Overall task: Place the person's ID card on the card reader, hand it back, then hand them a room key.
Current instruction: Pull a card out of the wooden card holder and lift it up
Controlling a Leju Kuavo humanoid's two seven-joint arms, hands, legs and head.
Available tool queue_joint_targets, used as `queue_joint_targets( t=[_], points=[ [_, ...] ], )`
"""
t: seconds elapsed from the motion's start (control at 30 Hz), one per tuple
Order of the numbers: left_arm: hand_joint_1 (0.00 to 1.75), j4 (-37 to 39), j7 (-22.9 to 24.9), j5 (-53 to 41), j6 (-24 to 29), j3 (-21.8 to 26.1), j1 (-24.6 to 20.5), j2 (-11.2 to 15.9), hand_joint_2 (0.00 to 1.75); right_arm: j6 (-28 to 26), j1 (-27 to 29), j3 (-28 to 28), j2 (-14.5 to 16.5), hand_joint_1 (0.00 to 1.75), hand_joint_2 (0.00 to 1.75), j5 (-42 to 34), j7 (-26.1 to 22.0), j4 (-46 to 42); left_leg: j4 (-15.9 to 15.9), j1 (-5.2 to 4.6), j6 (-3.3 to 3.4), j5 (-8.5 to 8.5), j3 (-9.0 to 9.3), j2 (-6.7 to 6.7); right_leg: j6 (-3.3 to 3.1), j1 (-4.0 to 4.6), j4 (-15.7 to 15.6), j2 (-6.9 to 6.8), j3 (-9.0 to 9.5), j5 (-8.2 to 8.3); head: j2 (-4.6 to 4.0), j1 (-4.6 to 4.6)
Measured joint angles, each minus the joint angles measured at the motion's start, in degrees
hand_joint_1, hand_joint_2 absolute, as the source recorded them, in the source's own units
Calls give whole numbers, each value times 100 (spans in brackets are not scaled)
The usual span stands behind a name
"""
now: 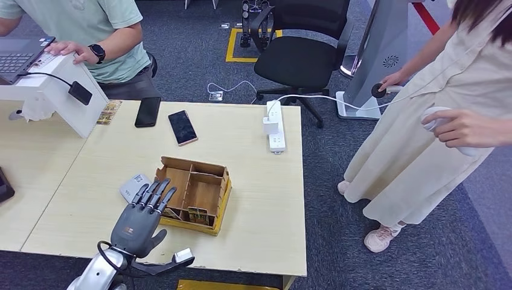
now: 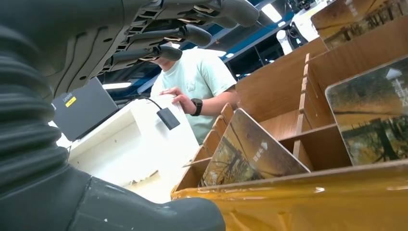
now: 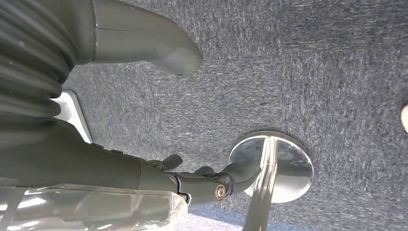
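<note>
I see a pale wooden table (image 1: 253, 157) on dark blue carpet. Low in the centre of the frame stands the wooden card box (image 1: 196, 194), with room key cards (image 2: 252, 151) leaning in its compartments. A white card (image 1: 133, 185) reader lies just left of it. My left hand (image 1: 140, 220) hovers there, fingers (image 1: 151, 196) straight, slightly apart, holding nothing. My right hand (image 3: 159, 178) hangs over the carpet, fingers loosely curled, empty.

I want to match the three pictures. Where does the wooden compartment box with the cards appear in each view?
Head view: the wooden compartment box lies at the table's middle, just right of the left hand.
Left wrist view: the box occupies the right side, cards standing in it.
Right wrist view: not in it; carpet and a chrome stand base.
Shared landmark: the person's black wristwatch.
</note>
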Motion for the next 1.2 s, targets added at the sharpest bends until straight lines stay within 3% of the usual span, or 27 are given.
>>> queue_joint_targets(
  t=[0.67,0.7,0.8,0.83,1.2],
  points=[
    [0,354,1,19,-30,-115,-222,-3,175,0,-11,159,-4,0,175,-21,55,0,0,0,0,0,0,1,0,0,0,1,-2,0,1,0],
    [12,358,1,20,-30,-115,-225,-3,175,0,-11,162,-4,0,175,-22,55,0,0,0,0,0,-1,1,0,0,0,1,-2,0,1,-1],
    [140,376,2,20,-26,-115,-234,-3,175,0,-11,171,-4,0,175,-27,55,0,0,0,0,0,-1,1,0,0,0,1,-2,0,1,-1],
    [172,379,3,20,-21,-115,-236,-4,175,0,-11,174,-4,0,175,-32,57,0,0,0,0,0,0,1,0,0,0,1,-2,0,1,-1],
    [175,377,14,40,86,-115,-236,-32,175,-7,-9,203,-7,0,175,-115,105,1,0,0,0,0,-1,1,0,0,0,1,-2,0,1,-1]
  ],
)
